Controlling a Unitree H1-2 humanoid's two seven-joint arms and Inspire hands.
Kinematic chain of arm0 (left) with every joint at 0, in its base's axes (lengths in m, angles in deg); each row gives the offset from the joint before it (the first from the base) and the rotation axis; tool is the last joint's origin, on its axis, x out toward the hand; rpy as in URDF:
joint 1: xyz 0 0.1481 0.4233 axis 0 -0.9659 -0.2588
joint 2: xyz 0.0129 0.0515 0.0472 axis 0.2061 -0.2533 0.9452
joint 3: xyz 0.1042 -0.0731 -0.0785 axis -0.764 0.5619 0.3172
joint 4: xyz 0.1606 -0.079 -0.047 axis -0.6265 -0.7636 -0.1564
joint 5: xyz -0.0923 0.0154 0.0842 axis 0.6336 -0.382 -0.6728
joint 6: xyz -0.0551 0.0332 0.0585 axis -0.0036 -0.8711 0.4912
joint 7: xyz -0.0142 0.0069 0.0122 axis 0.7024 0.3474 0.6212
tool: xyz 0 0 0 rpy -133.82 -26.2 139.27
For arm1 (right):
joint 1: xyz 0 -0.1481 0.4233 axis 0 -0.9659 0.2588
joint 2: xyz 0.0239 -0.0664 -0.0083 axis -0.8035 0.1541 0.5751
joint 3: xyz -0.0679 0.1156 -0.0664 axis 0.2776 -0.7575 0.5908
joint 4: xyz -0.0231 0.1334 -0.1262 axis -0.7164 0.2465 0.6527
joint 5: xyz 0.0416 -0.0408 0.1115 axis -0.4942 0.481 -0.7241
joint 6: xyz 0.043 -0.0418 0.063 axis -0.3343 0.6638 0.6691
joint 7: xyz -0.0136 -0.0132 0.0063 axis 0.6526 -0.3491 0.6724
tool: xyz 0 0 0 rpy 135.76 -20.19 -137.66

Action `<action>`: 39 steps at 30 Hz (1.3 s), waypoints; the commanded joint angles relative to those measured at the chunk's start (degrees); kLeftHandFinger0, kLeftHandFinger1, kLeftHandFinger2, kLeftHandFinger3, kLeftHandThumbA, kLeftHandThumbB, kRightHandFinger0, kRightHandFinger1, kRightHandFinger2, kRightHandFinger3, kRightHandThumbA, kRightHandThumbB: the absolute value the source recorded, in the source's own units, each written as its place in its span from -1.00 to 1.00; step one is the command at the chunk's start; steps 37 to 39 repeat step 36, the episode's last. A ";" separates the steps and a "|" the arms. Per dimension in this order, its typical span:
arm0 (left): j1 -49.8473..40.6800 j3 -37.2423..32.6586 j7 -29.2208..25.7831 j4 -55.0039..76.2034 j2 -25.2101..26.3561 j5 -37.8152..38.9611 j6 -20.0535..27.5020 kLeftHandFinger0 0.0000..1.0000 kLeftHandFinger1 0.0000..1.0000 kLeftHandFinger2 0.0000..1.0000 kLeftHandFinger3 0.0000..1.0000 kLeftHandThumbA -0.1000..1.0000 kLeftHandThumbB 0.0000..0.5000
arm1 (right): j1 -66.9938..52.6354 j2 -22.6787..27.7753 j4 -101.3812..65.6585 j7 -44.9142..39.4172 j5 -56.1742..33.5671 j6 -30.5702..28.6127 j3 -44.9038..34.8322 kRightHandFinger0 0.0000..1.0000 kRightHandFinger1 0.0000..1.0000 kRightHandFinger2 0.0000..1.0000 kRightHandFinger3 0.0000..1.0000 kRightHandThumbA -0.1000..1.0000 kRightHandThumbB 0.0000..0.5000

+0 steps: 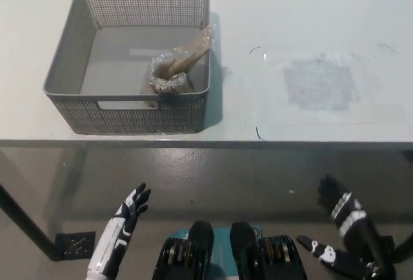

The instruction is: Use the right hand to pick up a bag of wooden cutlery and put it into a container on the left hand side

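One tabletop [310,9] carries the basket [129,115], up and left of the right robot hand [345,231]. Inside it the bag [174,67] leans diagonally, its top on the wall facing that hand. The right robot hand hangs low, spread and empty. The left robot hand [126,212] rests low, empty, nearer the basket.

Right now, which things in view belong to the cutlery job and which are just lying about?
Job: bag of wooden cutlery, in the grey basket; right hand, open, below the table edge; left hand, resting low.
Lying about: faint square patch on the table.
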 commanded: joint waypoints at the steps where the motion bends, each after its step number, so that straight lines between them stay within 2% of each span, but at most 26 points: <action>1: 1.97 2.03 4.36 0.47 -0.49 7.18 -0.82 1.00 1.00 1.00 1.00 1.00 -0.22 | 1.44 -1.28 5.45 -1.48 -3.11 -5.42 0.69 1.00 1.00 1.00 1.00 1.00 -0.03; 4: 1.33 3.55 5.78 -0.54 -1.35 10.28 -2.90 1.00 1.00 1.00 1.00 1.00 -0.47 | 1.89 -1.98 10.44 -1.89 -3.02 -6.27 1.43 1.00 1.00 1.00 1.00 1.00 -0.20; 7: 1.19 4.65 5.60 -4.40 -2.34 9.60 -2.01 1.00 1.00 1.00 1.00 1.00 -0.47 | 3.33 -2.01 14.82 -2.25 -3.04 -7.37 1.58 1.00 1.00 1.00 1.00 1.00 -0.25; 9: 0.67 5.34 5.96 -7.13 -3.06 9.80 -1.65 1.00 1.00 1.00 1.00 1.00 -0.43 | 3.71 -1.56 16.09 -2.48 -3.19 -7.35 1.54 1.00 1.00 1.00 1.00 1.00 -0.37; 11: -0.68 5.51 6.20 -8.22 -3.44 9.04 -0.59 1.00 1.00 1.00 1.00 1.00 -0.37 | 2.87 -1.10 16.15 -2.61 -3.13 -7.22 1.55 1.00 1.00 1.00 1.00 1.00 -0.33; 14: -2.52 5.71 6.50 -8.31 -4.17 8.20 -0.07 1.00 1.00 1.00 1.00 1.00 -0.42 | 1.58 -0.70 16.87 -2.58 -3.15 -8.24 1.22 1.00 1.00 1.00 1.00 1.00 -0.35; 16: -2.96 5.89 6.53 -8.57 -4.35 7.79 0.29 1.00 1.00 1.00 1.00 1.00 -0.44 | 1.27 -0.57 17.03 -2.29 -3.08 -8.46 1.04 1.00 1.00 1.00 1.00 1.00 -0.29; 18: -4.90 5.75 6.79 -8.72 -4.42 7.09 1.28 1.00 1.00 1.00 1.00 1.00 -0.37 | -0.87 -0.53 16.65 -2.00 -2.53 -8.61 1.35 1.00 1.00 1.00 1.00 1.00 -0.21; 25: -6.72 5.64 7.06 -8.40 -4.66 5.67 2.39 1.00 1.00 1.00 1.00 1.00 -0.37 | -2.83 -0.15 16.06 -2.59 -2.96 -8.84 1.70 1.00 1.00 1.00 1.00 1.00 -0.41; 30: -6.98 5.57 7.17 -7.90 -4.41 4.21 2.40 1.00 1.00 1.00 1.00 1.00 -0.36 | -2.80 0.04 15.56 -2.52 -2.89 -8.59 1.79 1.00 1.00 1.00 1.00 1.00 -0.45; 32: -6.50 5.66 7.07 -8.02 -4.56 3.75 2.40 1.00 1.00 1.00 1.00 1.00 -0.27 | -2.10 0.17 15.76 -2.00 -2.36 -9.07 1.61 1.00 1.00 1.00 1.00 1.00 -0.43; 33: -6.38 5.63 6.95 -8.05 -4.53 3.12 2.40 1.00 1.00 1.00 1.00 1.00 -0.32 | -1.96 0.05 15.69 -1.64 -2.22 -8.95 1.50 1.00 1.00 1.00 1.00 1.00 -0.45; 39: -5.64 5.78 7.14 -8.14 -4.36 3.02 2.40 1.00 1.00 1.00 1.00 1.00 -0.33 | -0.99 0.03 15.74 -1.51 -2.12 -8.56 1.52 1.00 1.00 1.00 1.00 1.00 -0.43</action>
